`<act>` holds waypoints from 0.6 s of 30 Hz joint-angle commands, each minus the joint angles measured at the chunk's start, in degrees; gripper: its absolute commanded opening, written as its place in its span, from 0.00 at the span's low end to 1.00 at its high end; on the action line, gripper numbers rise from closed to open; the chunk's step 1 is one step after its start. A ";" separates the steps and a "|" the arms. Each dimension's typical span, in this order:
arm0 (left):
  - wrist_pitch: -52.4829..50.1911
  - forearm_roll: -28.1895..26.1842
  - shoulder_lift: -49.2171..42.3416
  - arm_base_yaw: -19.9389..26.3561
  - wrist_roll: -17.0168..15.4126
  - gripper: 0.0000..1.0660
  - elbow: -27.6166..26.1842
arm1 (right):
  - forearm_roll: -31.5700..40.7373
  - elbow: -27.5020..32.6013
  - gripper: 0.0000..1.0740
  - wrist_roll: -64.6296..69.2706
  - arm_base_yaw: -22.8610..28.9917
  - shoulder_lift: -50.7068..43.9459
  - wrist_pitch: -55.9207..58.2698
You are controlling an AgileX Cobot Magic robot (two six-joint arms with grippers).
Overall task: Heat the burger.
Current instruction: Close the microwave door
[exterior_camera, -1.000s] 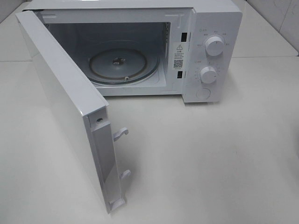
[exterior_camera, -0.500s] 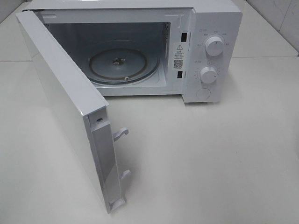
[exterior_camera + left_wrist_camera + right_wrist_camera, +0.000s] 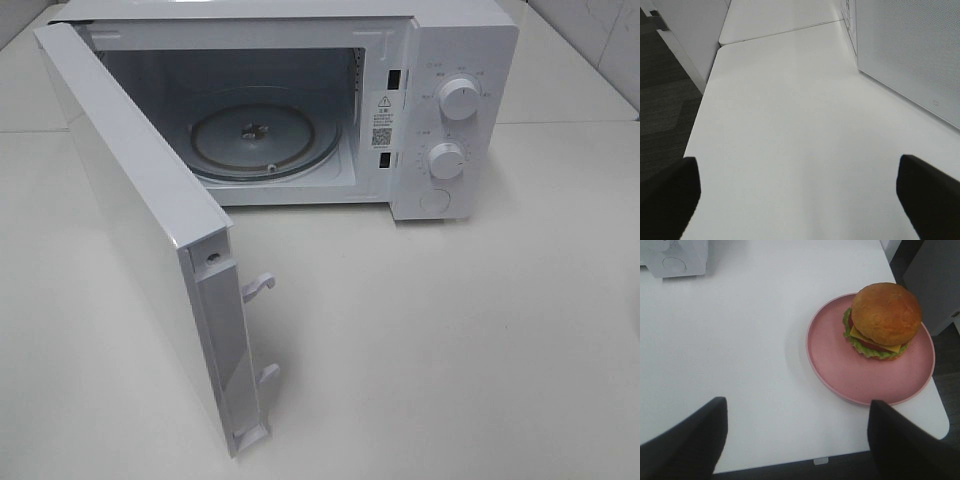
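Only right wrist shows burger | plate; claws cropped

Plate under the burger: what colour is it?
Plain pink plate, no pattern, clearest in the right wrist view.

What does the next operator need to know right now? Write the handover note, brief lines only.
Left gripper: open, holding nothing, above bare table beside the microwave door.
Right gripper: open, holding nothing, above the table near the pink plate.
Burger: sits on the pink plate at the table's edge, untouched.
Done: microwave door open, turntable bare.
Left: put the burger inside, shut the door, start heating.
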 commanded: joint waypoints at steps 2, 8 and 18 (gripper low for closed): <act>-0.63 -0.11 -0.97 0.23 -0.17 0.95 0.17 | -0.69 1.60 0.71 -1.26 -0.23 -4.98 1.43; -0.63 -0.11 -0.97 0.23 -0.17 0.95 0.17 | -0.11 4.41 0.71 -2.75 0.00 -11.86 -1.49; -0.63 -0.11 -0.97 0.23 -0.17 0.95 0.17 | 6.93 11.86 0.72 -14.32 0.00 -19.77 -9.63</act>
